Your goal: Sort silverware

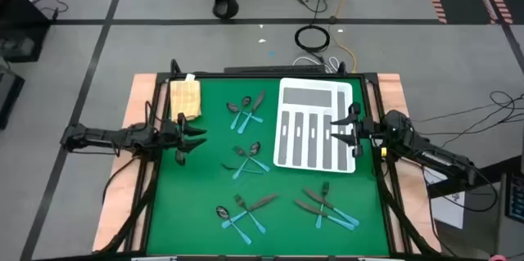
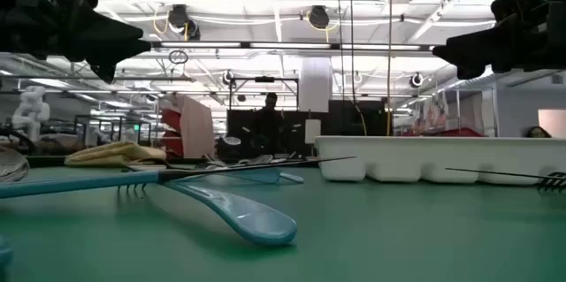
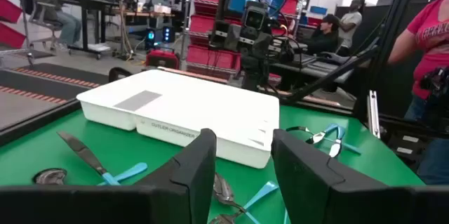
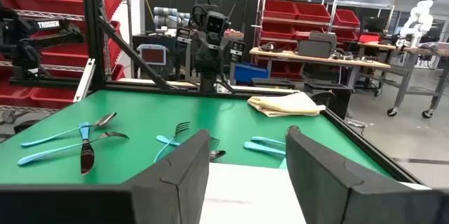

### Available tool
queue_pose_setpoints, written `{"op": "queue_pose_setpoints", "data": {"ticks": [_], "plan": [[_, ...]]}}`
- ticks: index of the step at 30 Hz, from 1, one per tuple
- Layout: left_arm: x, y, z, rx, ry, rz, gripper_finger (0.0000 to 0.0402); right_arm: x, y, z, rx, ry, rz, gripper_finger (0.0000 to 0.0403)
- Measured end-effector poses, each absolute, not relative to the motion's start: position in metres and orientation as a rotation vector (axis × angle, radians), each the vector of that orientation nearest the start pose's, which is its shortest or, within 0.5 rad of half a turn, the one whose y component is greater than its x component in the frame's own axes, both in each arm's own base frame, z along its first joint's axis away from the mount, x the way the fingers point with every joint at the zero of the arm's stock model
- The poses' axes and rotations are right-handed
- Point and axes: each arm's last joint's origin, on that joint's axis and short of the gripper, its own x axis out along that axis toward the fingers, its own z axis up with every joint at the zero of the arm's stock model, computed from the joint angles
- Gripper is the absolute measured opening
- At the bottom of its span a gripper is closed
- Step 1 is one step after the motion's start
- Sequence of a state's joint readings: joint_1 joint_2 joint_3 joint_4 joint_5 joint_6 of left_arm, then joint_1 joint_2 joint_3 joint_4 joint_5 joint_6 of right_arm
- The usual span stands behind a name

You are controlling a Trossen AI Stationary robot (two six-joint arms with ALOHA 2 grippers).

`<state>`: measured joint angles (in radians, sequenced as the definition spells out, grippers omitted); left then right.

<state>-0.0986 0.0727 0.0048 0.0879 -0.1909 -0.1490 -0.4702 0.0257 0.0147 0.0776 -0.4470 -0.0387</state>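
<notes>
At the lower edge of the overhead frame, two clusters of silverware lie on the green surface (image 1: pixel 205 204): one at lower centre-left (image 1: pixel 242 210), with a spoon, fork and knife crossing each other, and one at lower centre-right (image 1: pixel 326 206), its blue handles fanned toward the right. A third cluster (image 1: pixel 246 158) lies in the middle of the frame, and a fourth (image 1: pixel 246 110) sits above it, toward the upper centre. All the pieces rest on the mat; none is in the tray.

The white tray (image 1: pixel 313 126) lies to the right of centre, its long slots running up and down the frame and a wider compartment across its top. At mid height, the left pincer (image 1: pixel 190 132) hangs over the left edge of the mat, fingers spread with nothing between them, pointing right. The right pincer (image 1: pixel 347 127) is over the right side of the tray, pointing left, its fingers likewise apart and empty. In each wrist view the two dark fingers stand well separated with only the scene showing through the gap.

A folded yellow cloth (image 1: pixel 185 96) lies at the upper left corner of the mat, above the left pincer. From the level camera, a blue-handled spoon (image 2: pixel 232 211) lies closest, with the tray behind it at right.
</notes>
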Motion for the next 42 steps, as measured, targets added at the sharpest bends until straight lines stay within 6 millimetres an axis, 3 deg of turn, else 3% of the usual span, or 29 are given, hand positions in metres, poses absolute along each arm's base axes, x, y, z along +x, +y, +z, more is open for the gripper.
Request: {"op": "queue_pose_setpoints", "data": {"ticks": [30, 36, 42], "plan": [[0.1014, -0.0045, 0.1680, -0.152, -0.027, 0.091, 0.0146, 0.0907, -0.0322, 0.1738, -0.068, -0.059, -0.027, 0.0173], [0.1014, -0.0045, 0.1680, -0.152, -0.027, 0.090, 0.0146, 0.0902, -0.0403, 0.1732, -0.067, -0.046, -0.230, 0.0173], [0.1014, -0.0045, 0.1680, -0.152, -0.027, 0.090, 0.0146, 0.0900, -0.0403, 0.1750, -0.074, -0.064, -0.233, 0.0173]]}}
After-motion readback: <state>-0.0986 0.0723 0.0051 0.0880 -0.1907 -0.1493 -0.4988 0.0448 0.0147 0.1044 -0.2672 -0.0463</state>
